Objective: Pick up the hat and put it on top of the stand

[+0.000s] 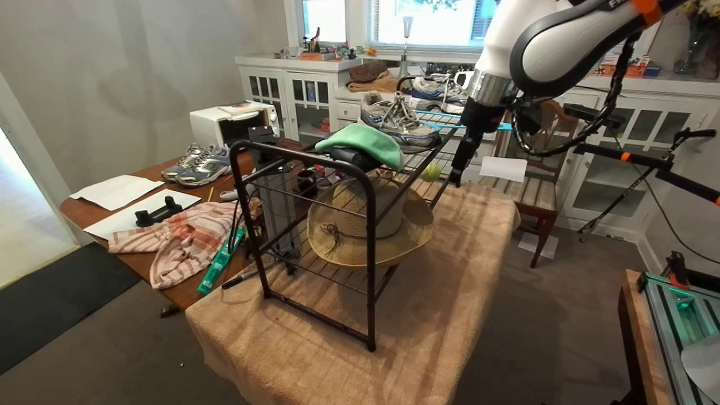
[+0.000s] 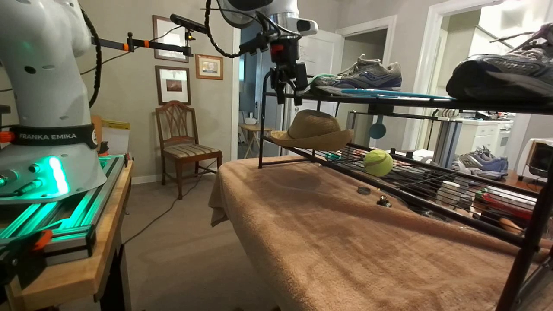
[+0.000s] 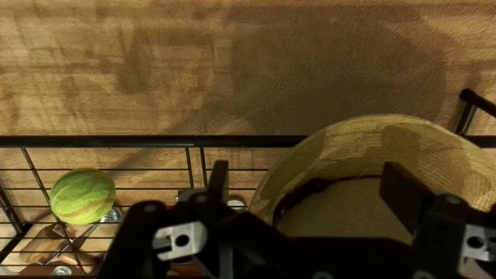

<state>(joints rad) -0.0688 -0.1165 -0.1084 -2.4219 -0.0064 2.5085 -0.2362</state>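
Straw hat [image 2: 314, 129] sits crown up on the wire-grid tier under the top of the black metal rack [image 1: 370, 292], brim jutting past the long rail over the brown towel [image 2: 302, 242]. Tennis ball [image 2: 378, 163] on the same tier, apart from it. Gripper [image 2: 289, 96] hangs above the hat, clear of it, tips at about top-rail level. Jaws spread wide, nothing held. In the wrist view one finger [image 3: 218, 174] falls just outside the brim; the opposite finger overlaps the hat near its dark band.
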